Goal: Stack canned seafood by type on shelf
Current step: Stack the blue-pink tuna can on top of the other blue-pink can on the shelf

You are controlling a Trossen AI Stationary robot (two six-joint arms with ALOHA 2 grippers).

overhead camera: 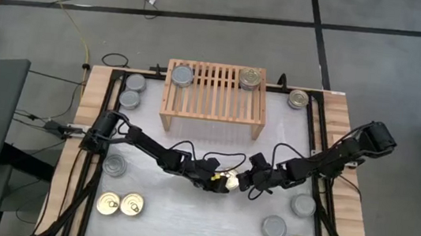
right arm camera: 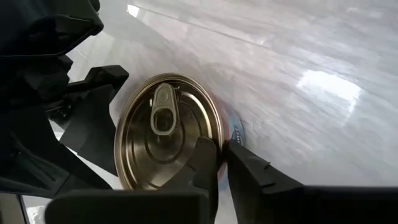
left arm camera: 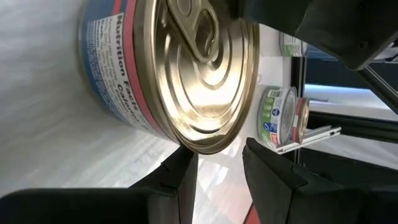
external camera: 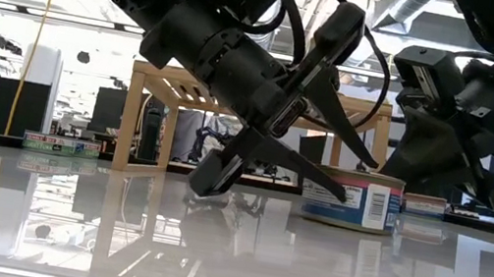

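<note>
Meeting over one gold-topped can [overhead camera: 229, 181] near the middle of the bench [overhead camera: 183, 218], the two grippers crowd in from opposite sides. The right gripper [right arm camera: 222, 163] has its fingers pinched on the can's rim, one on the lid and one down the wall, so it grasps the can. The left gripper [left arm camera: 219, 163] sits just beside the same can with its fingers spread and nothing between them.

The likely trouble is a clash: both arms are almost touching here, and a lift by the right arm could knock the left fingers. A rim pinch is also a thin hold, so the can may tilt or slip as it rises.

The shelf [overhead camera: 212, 115] stands near the far edge of the bench, carrying a silver-topped can [overhead camera: 183, 75] at its left end and another gold-topped can [overhead camera: 251, 78] at its right end. The slats between them are free. Loose cans lie near the bench's side edges and near corners, leaving the middle path to the shelf open
</note>
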